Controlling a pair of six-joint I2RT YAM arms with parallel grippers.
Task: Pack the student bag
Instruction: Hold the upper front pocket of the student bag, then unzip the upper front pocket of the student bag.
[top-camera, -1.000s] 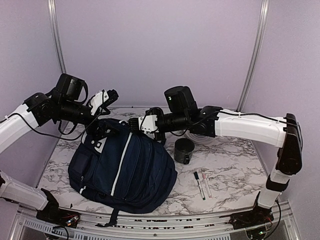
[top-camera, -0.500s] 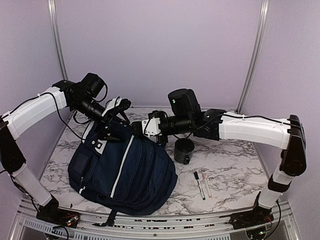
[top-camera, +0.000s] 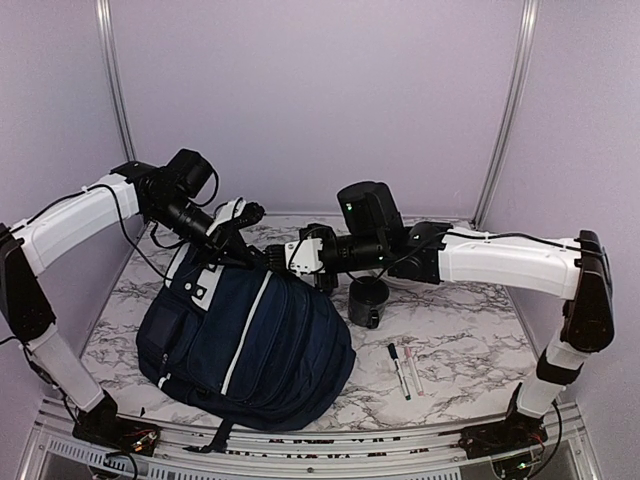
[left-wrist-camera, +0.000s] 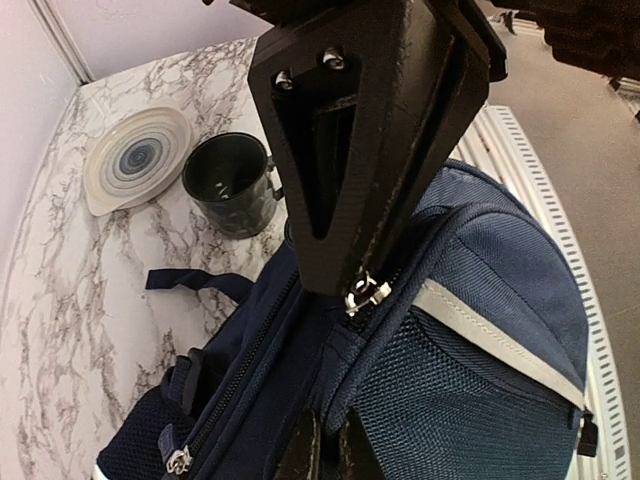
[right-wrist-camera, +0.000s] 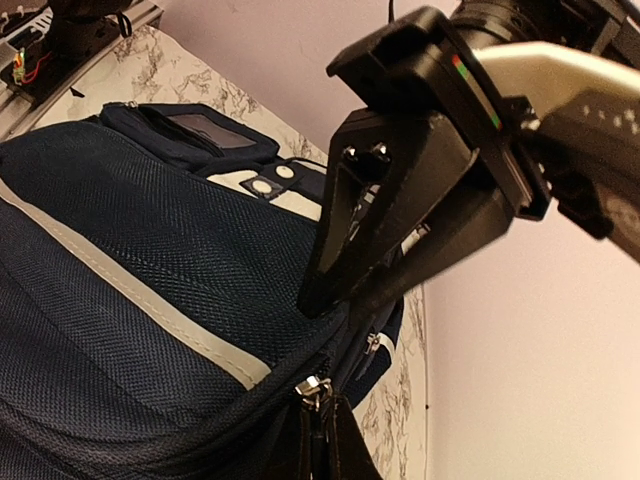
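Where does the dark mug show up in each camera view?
Top external: the dark mug stands right of centre, just right of the student bag.
Left wrist: upper left, beside a pale plate, beyond the bag.
Right wrist: not in it.
Shared landmark: the bag's white stripe, seen in all three views.

The student bag (top-camera: 250, 340) lies left of centre on the marbled counter (top-camera: 470, 330). The left claw (top-camera: 243, 245) and right claw (top-camera: 272, 258) meet close together at its far top edge. A dark mug (top-camera: 367, 301) stands just right of the bag, and two markers (top-camera: 400, 372) lie side by side nearer the front.
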